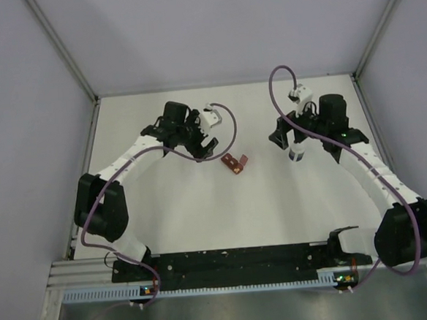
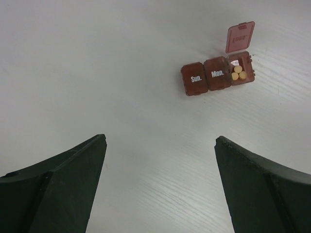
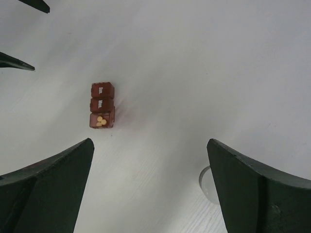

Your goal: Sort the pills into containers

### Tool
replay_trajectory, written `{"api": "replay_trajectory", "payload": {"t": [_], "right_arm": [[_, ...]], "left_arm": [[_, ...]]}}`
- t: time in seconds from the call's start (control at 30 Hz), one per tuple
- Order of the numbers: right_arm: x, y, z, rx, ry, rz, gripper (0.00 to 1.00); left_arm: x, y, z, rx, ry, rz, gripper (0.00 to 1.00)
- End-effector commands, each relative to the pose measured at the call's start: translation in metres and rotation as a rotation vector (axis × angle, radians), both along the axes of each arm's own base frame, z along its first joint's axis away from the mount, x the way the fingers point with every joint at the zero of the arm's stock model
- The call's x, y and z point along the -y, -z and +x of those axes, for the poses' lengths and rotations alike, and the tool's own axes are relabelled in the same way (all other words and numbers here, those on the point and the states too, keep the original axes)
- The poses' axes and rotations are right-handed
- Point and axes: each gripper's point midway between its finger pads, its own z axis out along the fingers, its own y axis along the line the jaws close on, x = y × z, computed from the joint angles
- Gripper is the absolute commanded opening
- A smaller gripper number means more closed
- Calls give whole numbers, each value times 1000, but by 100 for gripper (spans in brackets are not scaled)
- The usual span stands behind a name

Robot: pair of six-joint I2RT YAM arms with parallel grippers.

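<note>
- The left claw (image 2: 160,141) is spread wide and holds nothing, above the white table (image 2: 97,58).
- The containers (image 2: 216,75), a red-brown strip of three joined compartments, lie ahead of this claw and to its right, apart from both fingers.
- Two shut compartments read "Sun." and "Mon." in white. The third lid (image 2: 240,36) stands open, its writing reversed and hard to read.
- Round yellow pills (image 2: 238,73) sit in the open compartment.
- The right claw (image 3: 149,141) is also spread and empty, with the strip ahead and to its left.
- A clear round rim (image 3: 206,180) shows just beside one of its fingers.
</note>
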Motion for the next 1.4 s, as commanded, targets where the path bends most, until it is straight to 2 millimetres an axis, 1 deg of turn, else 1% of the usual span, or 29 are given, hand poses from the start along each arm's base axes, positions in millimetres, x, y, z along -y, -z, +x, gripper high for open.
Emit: {"api": "replay_trajectory", "payload": {"t": [0.0, 0.1, 0.23, 0.43, 0.6, 0.77, 0.97, 1.17, 1.37], "right_arm": [[-14, -8, -4, 84, -63, -18, 99], [-18, 2, -8, 72, -83, -16, 99], [-23, 10, -14, 59, -110, -13, 99], [-25, 15, -18, 53, -128, -17, 99], [-25, 19, -20, 43, -132, -20, 99], [-25, 21, -22, 39, -138, -20, 99], [-24, 25, -20, 27, -128, -29, 99], [-22, 30, -18, 10, -114, -35, 99], [-15, 29, -14, 21, -73, -60, 99]], "left_arm": [[5, 3, -3, -7, 138, 52, 99], [4, 10, -1, -9, 183, 92, 99], [-1, 18, 0, 5, 244, 154, 99], [0, 23, 8, 57, 323, 202, 99], [5, 28, 16, 71, 400, 240, 99], [12, 43, 19, 81, 484, 295, 98], [28, 50, 17, 131, 612, 294, 98], [43, 60, 13, 192, 750, 350, 97], [54, 69, 8, 226, 880, 383, 97]]}}
